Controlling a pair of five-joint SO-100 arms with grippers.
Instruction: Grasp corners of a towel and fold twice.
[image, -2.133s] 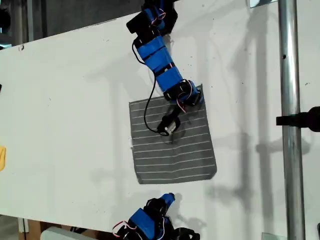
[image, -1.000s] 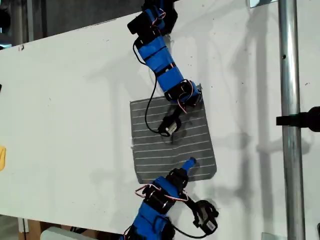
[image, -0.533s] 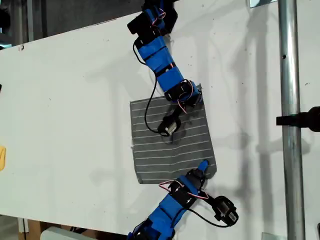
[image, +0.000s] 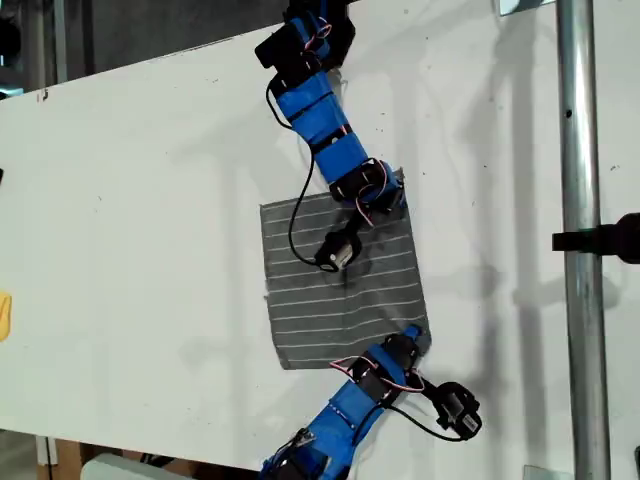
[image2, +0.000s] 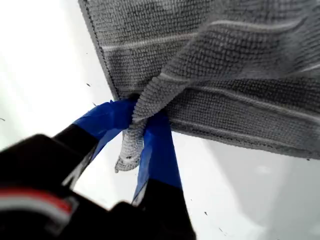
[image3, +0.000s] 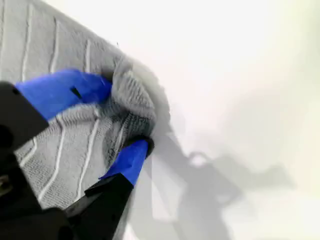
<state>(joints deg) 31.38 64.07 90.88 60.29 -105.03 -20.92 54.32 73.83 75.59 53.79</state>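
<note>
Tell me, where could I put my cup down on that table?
The wide bare stretch of table on the exterior view's left of the towel is free. Around the towel it is crowded: arms reach in from above and below.

Dark grey towel (image: 345, 290) with thin white stripes, blue claws, white table (image: 150, 200)

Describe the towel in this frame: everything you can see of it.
The towel is a dark grey, nubbly cloth with thin white parallel stripes, roughly square, lying mostly flat on the white table. Two corners on the exterior view's right are bunched between blue jaws: my first end effector is closing on one corner, my second end effector is shut on another. The other two corners lie free. A black cable and small camera hang over its middle.
</note>
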